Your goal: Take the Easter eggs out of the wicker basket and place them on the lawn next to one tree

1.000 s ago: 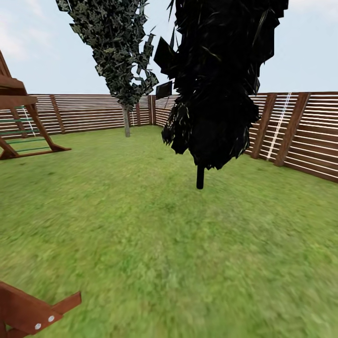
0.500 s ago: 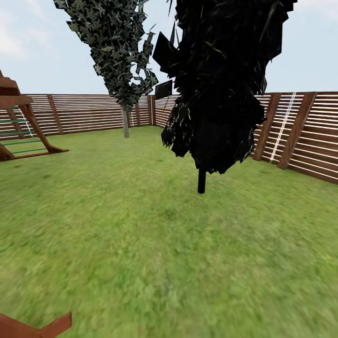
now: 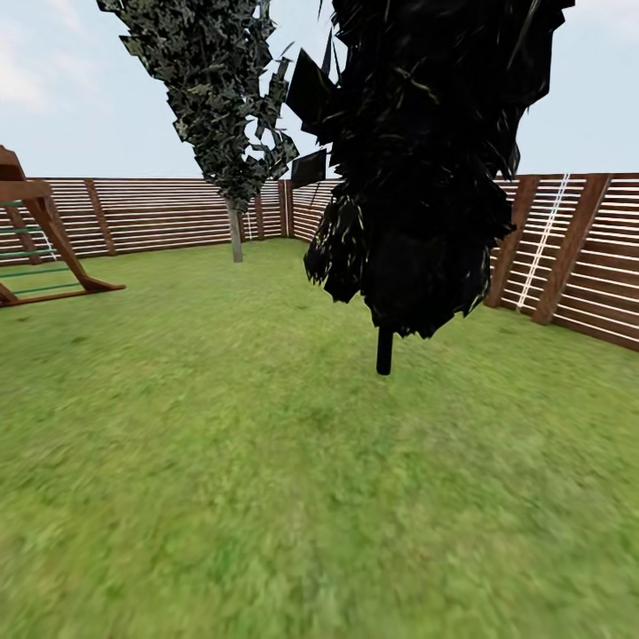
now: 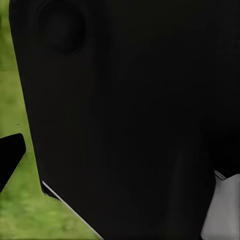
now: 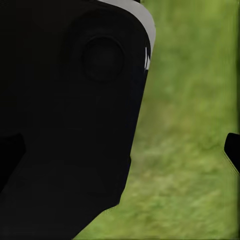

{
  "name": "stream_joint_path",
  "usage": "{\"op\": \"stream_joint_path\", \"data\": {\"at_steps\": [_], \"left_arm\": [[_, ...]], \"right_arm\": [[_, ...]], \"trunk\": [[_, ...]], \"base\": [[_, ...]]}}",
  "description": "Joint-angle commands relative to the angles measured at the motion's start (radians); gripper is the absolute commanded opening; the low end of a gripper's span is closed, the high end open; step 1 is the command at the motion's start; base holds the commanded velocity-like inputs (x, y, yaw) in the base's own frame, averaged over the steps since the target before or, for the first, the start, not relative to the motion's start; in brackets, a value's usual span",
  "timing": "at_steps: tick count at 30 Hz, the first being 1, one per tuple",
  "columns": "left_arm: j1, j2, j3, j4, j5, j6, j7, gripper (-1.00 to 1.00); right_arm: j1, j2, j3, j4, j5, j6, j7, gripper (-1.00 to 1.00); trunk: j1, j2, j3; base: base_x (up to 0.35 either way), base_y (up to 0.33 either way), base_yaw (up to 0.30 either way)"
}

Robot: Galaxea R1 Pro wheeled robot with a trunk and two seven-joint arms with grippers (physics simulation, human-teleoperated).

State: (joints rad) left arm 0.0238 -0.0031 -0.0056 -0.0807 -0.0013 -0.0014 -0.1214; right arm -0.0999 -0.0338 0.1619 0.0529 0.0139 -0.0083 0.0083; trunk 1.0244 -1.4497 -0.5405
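Head view: mottled green lawn (image 3: pixel 266 497) fills the lower frame, blurred and soft in texture. A near-black cone-shaped tree (image 3: pixel 426 160) stands straight ahead, ragged jagged foliage, on a short thin black trunk (image 3: pixel 384 351) planted in the grass; it blocks part of the right-hand fence behind it. Further back and to its left is a second dark conifer (image 3: pixel 217 98), speckled grey-green leaves, with a thin pale grey trunk (image 3: pixel 236 232) near the fence.

Brown horizontal-slat wooden fence (image 3: pixel 169 213) rings the garden along the back and down the right side, with thicker angled posts on the right stretch. A wooden play frame (image 3: pixel 40 244) with green rungs and slanted brown legs sits at the left edge on the grass, well apart from both trees. Pale blue sky with faint cloud above.

Left wrist view: big smooth black robot body panel close up, strip of grass (image 4: pixel 20 210) beside it. Right wrist view: same kind of rounded black panel with a grey edge, blurred grass (image 5: pixel 190 150) beyond.

Grip state of either gripper: cannot tell. Eggs and wicker basket: location cannot be told from these views.
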Motion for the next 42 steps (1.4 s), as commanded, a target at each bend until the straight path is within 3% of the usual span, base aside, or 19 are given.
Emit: {"op": "stream_joint_path", "data": {"at_steps": [1,24,42], "left_arm": [[0.001,0.000,0.000,-0.002,0.000,0.000,-0.002,1.00],[0.001,-0.001,-0.001,-0.001,-0.002,0.001,-0.002,1.00],[0.001,-0.001,-0.001,-0.001,-0.002,0.001,-0.002,1.00]], "right_arm": [[-0.001,0.000,0.005,0.002,0.001,-0.001,0.001,1.00],[-0.001,0.002,0.005,0.002,0.003,-0.001,0.002,1.00],[-0.001,0.002,0.006,0.003,0.003,-0.001,0.001,1.00]], "trunk": [[0.001,0.000,-0.001],[0.001,0.000,-0.001],[0.001,0.000,-0.001]], "base": [[0.336,0.000,0.000],[0.336,0.000,0.004],[0.336,0.000,0.241]]}}
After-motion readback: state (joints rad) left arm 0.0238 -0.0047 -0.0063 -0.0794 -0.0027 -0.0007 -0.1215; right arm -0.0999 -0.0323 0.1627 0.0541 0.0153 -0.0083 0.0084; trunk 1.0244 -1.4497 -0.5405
